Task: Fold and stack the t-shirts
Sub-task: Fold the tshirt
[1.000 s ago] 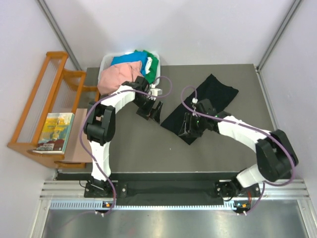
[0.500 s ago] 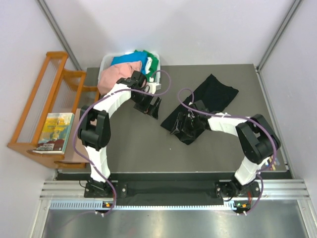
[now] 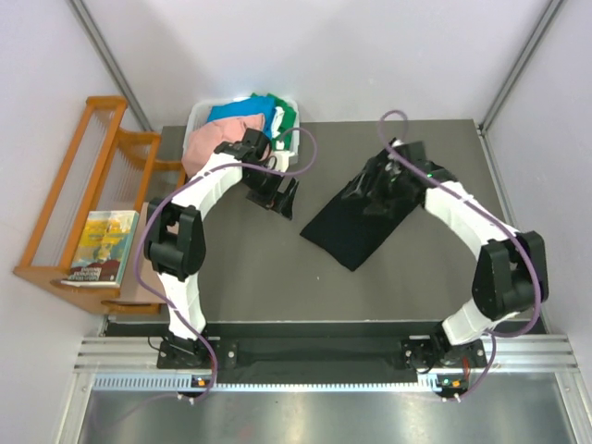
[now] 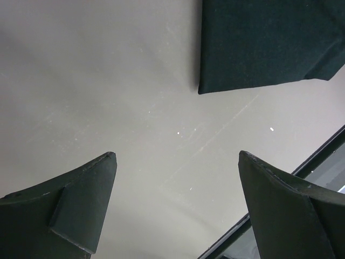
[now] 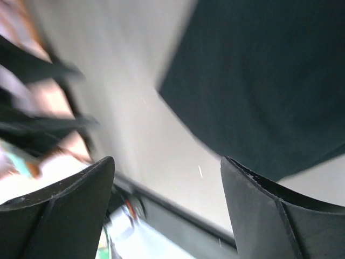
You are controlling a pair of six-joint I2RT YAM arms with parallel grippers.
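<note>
A black t-shirt (image 3: 356, 231) lies folded into a long strip, slanting across the middle right of the table. My right gripper (image 3: 368, 192) hovers open over its far half, holding nothing; in the blurred right wrist view the black t-shirt (image 5: 259, 81) lies beyond the right gripper (image 5: 167, 162). My left gripper (image 3: 282, 198) stands open over bare table just left of the shirt; in its wrist view the left gripper (image 4: 178, 156) is empty and a corner of the black t-shirt (image 4: 269, 43) shows ahead. Salmon-pink (image 3: 211, 143), blue (image 3: 242, 113) and green (image 3: 285, 118) t-shirts are heaped at the back left.
The heap sits in a white bin (image 3: 197, 117) at the table's back left corner. A wooden rack (image 3: 83, 185) holding a book (image 3: 100, 245) stands off the table's left side. The table's dark front edge (image 4: 323, 148) shows in the left wrist view.
My right gripper has opened wider and swung from the shirt's near left end to over its far half. The left gripper has drawn slightly back toward the bin.
</note>
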